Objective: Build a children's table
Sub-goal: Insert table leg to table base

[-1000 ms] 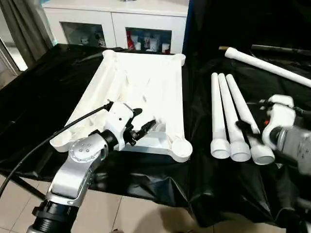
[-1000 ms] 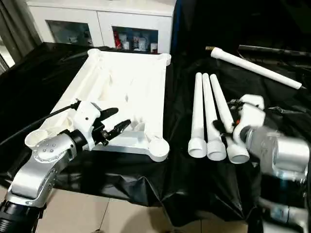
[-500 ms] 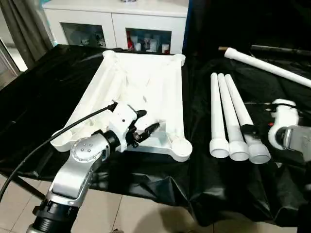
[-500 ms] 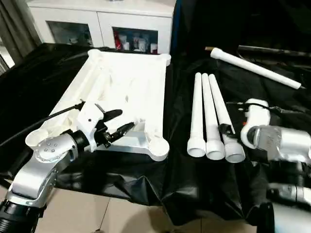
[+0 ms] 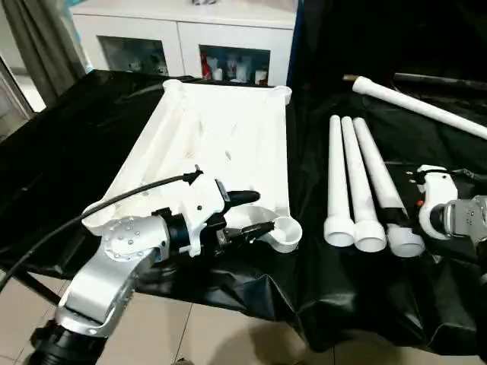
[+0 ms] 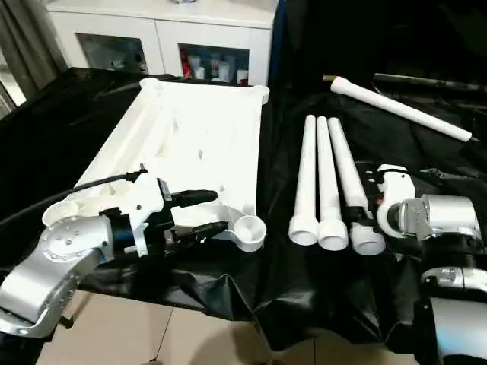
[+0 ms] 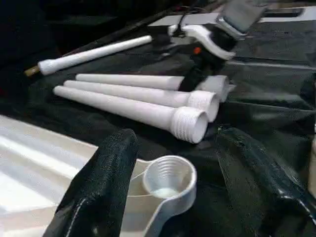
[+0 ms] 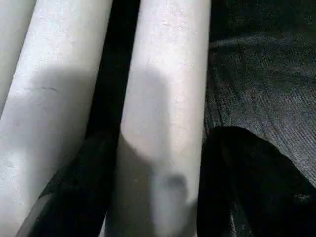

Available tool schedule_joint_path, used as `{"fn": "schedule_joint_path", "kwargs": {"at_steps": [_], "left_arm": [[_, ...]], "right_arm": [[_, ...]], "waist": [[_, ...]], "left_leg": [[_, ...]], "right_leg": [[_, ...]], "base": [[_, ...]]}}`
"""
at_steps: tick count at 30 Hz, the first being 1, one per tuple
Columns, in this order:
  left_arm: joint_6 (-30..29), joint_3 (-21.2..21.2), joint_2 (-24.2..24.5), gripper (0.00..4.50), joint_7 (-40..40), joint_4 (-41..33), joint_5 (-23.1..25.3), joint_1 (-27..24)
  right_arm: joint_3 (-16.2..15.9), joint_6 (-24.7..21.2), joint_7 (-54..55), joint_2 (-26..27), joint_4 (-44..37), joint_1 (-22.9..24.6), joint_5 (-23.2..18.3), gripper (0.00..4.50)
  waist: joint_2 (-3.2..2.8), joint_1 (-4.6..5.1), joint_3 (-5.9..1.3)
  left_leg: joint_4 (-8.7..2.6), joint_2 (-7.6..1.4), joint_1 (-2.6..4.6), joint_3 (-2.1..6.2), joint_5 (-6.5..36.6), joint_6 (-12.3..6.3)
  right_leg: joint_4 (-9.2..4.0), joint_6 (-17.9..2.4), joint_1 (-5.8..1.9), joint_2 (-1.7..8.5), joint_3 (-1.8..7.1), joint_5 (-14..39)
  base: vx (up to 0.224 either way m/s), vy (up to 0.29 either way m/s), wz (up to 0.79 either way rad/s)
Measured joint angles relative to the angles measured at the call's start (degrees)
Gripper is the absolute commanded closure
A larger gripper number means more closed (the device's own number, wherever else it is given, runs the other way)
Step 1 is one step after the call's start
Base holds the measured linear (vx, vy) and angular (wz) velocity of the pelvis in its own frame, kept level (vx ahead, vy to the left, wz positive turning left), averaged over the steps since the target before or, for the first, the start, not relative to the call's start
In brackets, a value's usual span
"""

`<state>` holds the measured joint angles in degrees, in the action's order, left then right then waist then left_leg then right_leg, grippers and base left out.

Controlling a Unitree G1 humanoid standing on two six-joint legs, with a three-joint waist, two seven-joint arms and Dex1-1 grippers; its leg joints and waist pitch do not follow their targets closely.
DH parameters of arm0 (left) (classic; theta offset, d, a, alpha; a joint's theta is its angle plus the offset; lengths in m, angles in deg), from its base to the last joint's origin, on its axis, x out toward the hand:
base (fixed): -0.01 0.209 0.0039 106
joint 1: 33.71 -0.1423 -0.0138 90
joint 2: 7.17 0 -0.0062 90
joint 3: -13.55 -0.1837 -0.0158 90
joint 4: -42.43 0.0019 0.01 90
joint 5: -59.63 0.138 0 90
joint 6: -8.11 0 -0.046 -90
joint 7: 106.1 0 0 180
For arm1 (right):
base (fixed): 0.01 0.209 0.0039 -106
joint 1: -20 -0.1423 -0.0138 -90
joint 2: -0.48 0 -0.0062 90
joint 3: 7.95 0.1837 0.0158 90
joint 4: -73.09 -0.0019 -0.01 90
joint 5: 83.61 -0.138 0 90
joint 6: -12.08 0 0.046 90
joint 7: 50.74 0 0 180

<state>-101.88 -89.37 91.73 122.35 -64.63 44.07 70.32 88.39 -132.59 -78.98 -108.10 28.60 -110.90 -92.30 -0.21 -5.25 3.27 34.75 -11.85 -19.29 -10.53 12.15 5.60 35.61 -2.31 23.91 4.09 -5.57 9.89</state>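
The white tabletop [image 5: 228,144] lies underside up on the black cloth, its ribs and round corner sockets showing. My left gripper [image 5: 262,213] is open at the near right corner, its two black fingers flanking that corner socket [image 7: 168,177] without touching it. Three white legs lie side by side to the right, flared ends toward me. My right gripper [image 6: 364,217] is down over the rightmost leg [image 5: 373,171]. In the right wrist view its fingers [image 8: 84,187] press against both sides of that leg [image 8: 163,98], which still rests on the cloth. A fourth leg [image 5: 418,103] lies slanted at the back right.
A white glass-door cabinet [image 5: 190,38] stands behind the table. The black cloth [image 5: 319,289] hangs over the front edge above a tiled floor. A black cable [image 5: 114,201] runs from my left wrist across the tabletop's near left corner.
My left gripper has swung right to the tabletop's near right corner socket. My right gripper has settled lower over the rightmost leg and its fingers have narrowed onto it.
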Motion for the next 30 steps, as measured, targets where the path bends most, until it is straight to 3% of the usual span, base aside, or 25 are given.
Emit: {"fn": "schedule_joint_path", "kwargs": {"at_steps": [12, 15, 17, 20, 21, 25, 28, 30], "left_arm": [[-0.4, 0.2, 0.6, 1.57, 0.1, -0.3, -0.5, 0.6], [-0.4, 0.2, 0.6, 1.57, 0.0, -0.1, -0.6, 0.7], [-0.9, 0.8, -0.3, 1.23, -0.9, 0.2, -0.7, 1.2], [-1.3, 2.6, -2.6, 1.18, -4.6, 2.4, -0.7, 3.4], [-1.4, 3.3, -3.0, 0.92, -5.8, 2.9, -0.6, 3.9], [-1.6, 5.3, -5.7, 0.65, -11.8, 5.7, 1.1, 5.2], [-1.7, 6.6, -9.3, 0.33, -16.2, 8.8, 1.7, 7.7], [-3.2, 7.6, -12.4, 0.29, -18.7, 11.0, 1.1, 11.8]], "right_arm": [[1.0, 3.5, 0.4, -0.2, 5.6, -1.9, 0.3, 2.38], [2.3, 4.4, 0.8, -0.4, 6.8, -2.1, 0.2, 2.51], [3.5, 4.9, 2.2, -0.4, 6.8, -2.0, -0.3, 2.56], [4.6, 5.1, 4.0, -0.4, 5.1, -1.4, -0.6, 2.57], [5.1, 5.3, 4.3, -0.4, 3.9, -1.2, -0.7, 2.59], [10.2, 9.5, 4.4, 0.7, -6.8, 2.8, -3.9, 2.6], [13.5, 12.6, 1.8, 3.5, -17.8, 5.1, -8.1, 2.6], [13.1, 12.9, -1.9, 7.1, -27.2, 6.9, -12.5, 2.6]], "waist": [[0.12, 0.0, -0.1], [0.14, -0.01, -0.11], [0.14, -0.02, -0.11], [0.14, -0.06, -0.11], [0.14, -0.04, -0.11], [0.08, 0.14, -0.12], [0.08, 0.03, -0.13], [0.1, -0.11, -0.13]], "left_leg": [[0.25, 0.01, -0.08, 0.14, 0.0, 0.01], [0.28, 0.01, -0.12, 0.18, 0.0, 0.01], [0.36, 0.01, -0.2, 0.21, 0.0, 0.01], [0.42, 0.02, -0.35, 0.2, 0.0, 0.01], [0.42, 0.02, -0.37, 0.22, 0.0, 0.01], [0.44, 0.02, -0.57, 0.38, 0.0, -0.01], [0.44, 0.01, -0.77, 0.5, 0.0, -0.05], [0.46, -0.01, -0.77, 0.67, -0.1, -0.22]], "right_leg": [[0.2, 0.0, -0.06, 0.04, -0.07, 0.0], [0.19, 0.0, -0.06, 0.04, -0.1, 0.0], [0.21, 0.0, -0.04, 0.05, -0.11, 0.0], [0.23, 0.0, 0.03, 0.05, -0.12, -0.1], [0.25, 0.0, 0.05, 0.04, -0.13, -0.1], [0.23, 0.1, 0.22, 0.0, -0.16, -0.1], [0.21, 0.1, 0.32, -0.07, -0.25, -0.1], [0.2, 0.1, 0.28, -0.22, -0.26, -0.1]], "base": [[0.0, 0.0, 0.0], [0.0, 0.0, 0.0], [0.0, 0.0, 0.0], [0.0, 0.0, 0.0], [0.0, 0.0, 0.0], [0.0, 0.0, 0.0], [0.0, 0.0, 0.0], [0.0, 0.0, 0.0]]}}
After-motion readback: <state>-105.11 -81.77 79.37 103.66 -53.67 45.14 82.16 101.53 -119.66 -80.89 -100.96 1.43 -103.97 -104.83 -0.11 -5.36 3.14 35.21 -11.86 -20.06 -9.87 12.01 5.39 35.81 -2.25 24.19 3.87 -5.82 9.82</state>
